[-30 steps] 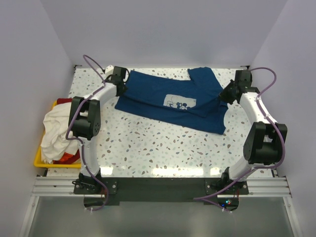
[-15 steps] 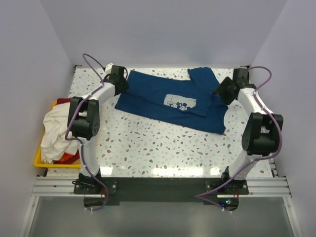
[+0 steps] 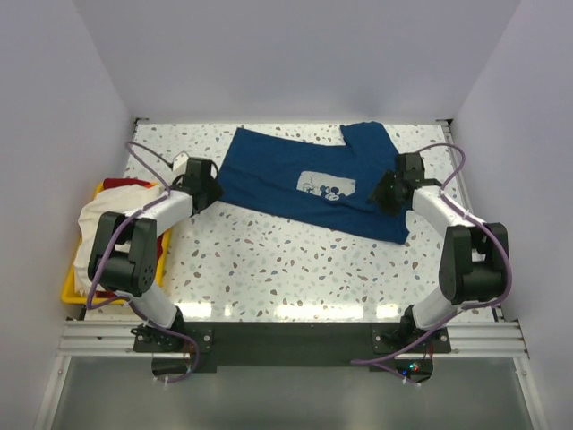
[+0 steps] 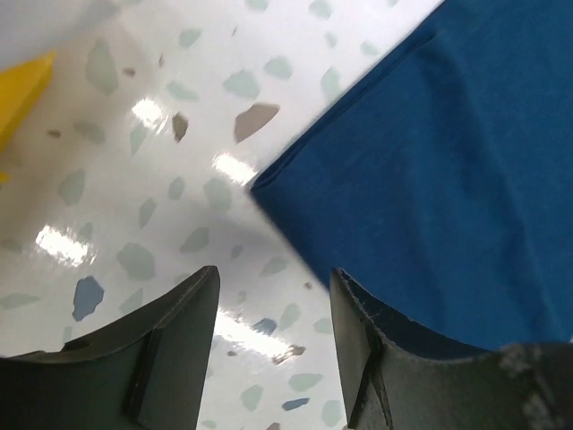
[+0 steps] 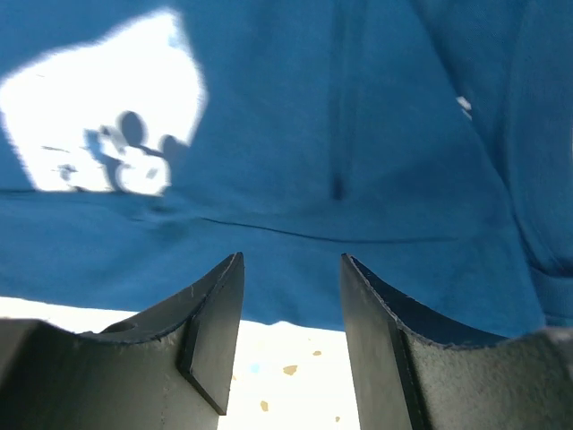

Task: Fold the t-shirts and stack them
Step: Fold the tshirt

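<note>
Left gripper (image 4: 273, 279) has its fingers spread with nothing between them but bare table (image 4: 134, 179). The near left corner of the navy t-shirt (image 4: 448, 161) lies flat just ahead of the gap and a little to its right. Right gripper (image 5: 292, 260) is likewise parted and empty, poised at the shirt's near edge, with cloth ahead of the fingertips and a strip of table below them. The white print (image 5: 98, 116) sits ahead and to its left.

From above, the shirt is spread across the far half of the table, its long axis running side to side and slanting nearer toward the right — one gripper at each end. Some cloth lies doubled over on the right part. The left gripper is just off the cloth and the right one over it, so neither is clearly nearer. I judge the next fold calls for each to pinch its own end of the near edge.

A cream-white shirt (image 3: 98, 228) and a red one (image 3: 114, 184) are heaped in the yellow bin (image 3: 72, 291) at the table's left — well apart, not yet folded.
</note>
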